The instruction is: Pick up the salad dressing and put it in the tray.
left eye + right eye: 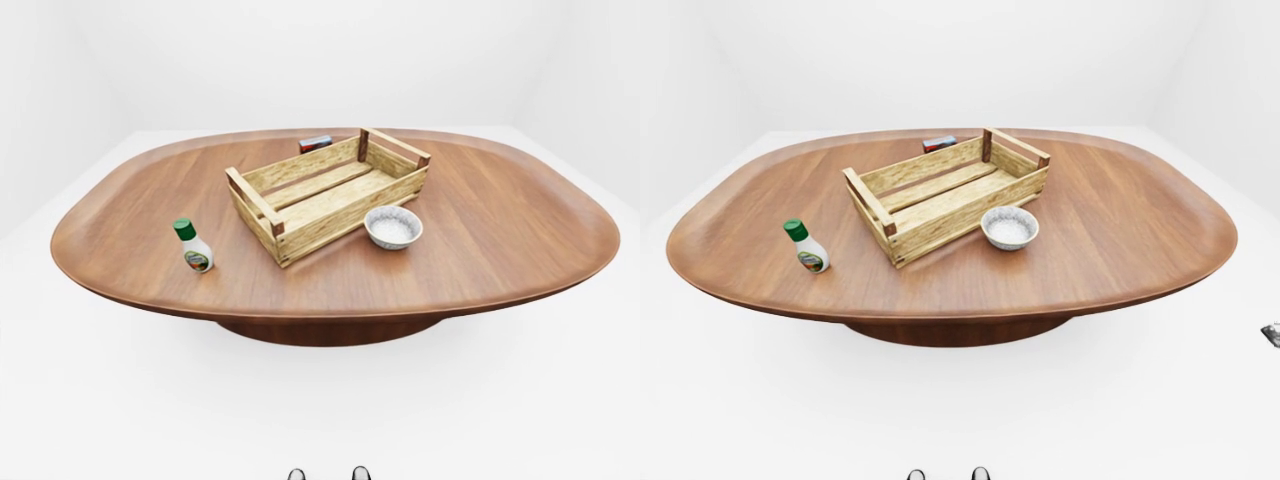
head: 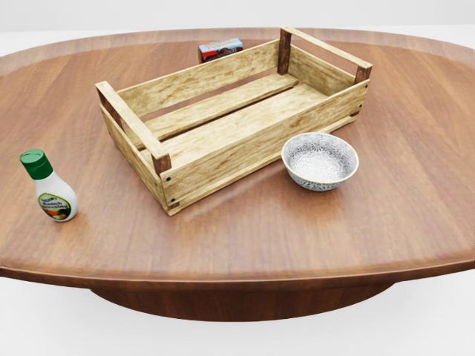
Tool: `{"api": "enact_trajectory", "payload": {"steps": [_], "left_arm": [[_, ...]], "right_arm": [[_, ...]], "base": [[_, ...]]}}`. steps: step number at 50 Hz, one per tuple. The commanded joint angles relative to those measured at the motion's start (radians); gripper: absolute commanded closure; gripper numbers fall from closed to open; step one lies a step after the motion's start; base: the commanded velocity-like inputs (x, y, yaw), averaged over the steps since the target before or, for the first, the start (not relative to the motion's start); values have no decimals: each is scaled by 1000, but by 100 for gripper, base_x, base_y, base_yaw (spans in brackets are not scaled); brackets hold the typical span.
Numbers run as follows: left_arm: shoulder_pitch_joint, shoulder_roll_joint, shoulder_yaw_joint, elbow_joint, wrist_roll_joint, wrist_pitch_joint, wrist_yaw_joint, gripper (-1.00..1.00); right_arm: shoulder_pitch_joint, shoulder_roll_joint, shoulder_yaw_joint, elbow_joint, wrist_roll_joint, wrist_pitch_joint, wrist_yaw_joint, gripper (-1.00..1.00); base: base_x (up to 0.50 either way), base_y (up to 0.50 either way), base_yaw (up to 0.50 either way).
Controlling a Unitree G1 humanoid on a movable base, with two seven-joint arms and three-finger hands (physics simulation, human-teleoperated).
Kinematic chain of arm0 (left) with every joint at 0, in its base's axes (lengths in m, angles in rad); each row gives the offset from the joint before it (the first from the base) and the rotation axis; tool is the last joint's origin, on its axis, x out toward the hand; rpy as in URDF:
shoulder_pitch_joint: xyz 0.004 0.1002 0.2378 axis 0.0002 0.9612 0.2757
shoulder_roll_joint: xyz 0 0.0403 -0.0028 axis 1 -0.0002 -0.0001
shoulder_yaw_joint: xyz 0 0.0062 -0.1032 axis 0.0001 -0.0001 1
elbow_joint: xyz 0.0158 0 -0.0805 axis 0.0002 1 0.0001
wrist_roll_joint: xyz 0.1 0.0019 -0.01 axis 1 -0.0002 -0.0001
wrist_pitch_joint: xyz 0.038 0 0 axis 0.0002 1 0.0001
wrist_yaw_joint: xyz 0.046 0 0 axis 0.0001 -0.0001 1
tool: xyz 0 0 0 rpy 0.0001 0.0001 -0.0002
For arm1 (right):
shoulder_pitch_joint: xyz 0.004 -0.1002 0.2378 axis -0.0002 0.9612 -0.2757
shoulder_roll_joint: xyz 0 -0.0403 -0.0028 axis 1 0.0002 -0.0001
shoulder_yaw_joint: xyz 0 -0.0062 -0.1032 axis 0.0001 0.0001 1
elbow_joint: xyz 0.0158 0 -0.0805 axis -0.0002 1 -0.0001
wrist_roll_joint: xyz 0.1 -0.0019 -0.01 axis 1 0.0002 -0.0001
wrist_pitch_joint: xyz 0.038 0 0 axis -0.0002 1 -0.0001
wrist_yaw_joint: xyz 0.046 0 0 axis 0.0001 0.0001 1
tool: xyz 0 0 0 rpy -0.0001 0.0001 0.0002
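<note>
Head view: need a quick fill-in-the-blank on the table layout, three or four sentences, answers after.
1. The cap of the salad dressing bottle is ____.
2. The bottle stands to the ____ of the wooden tray in the head view.
3. The tray holds ____.
4. The patterned bowl sits on the table, ____ the tray.

Missing words: green; left; nothing; outside

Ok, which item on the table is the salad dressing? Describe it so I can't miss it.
Start from the wooden tray in the middle of the oval table. In the head view, look left of its near corner: the salad dressing stands upright there, alone. It is the only bottle, small and white with a green cap, unlike the patterned bowl to the tray's right.
</note>
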Motion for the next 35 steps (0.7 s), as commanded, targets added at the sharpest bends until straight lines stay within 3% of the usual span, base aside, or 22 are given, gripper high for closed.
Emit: {"api": "enact_trajectory", "payload": {"steps": [1,9,16,30,35], "left_arm": [[18,86,45,70,-131,0,119,-100],[2,84,11,140,-141,0,85,-100],[-5,76,-25,173,-133,0,58,-100],[-9,74,-38,206,-122,0,21,-100],[-9,71,-45,215,-119,0,17,-100]], "right_arm": [[-42,34,51,-21,-161,0,86,-100],[-56,81,107,-5,-197,0,124,-100],[-79,88,226,-7,-266,0,101,-100],[-104,104,281,-5,-298,0,95,-100],[-67,95,302,-1,-435,0,130,-100]], "base": [[23,50,0],[30,44,0],[49,19,0],[50,18,0],[48,27,0]]}}
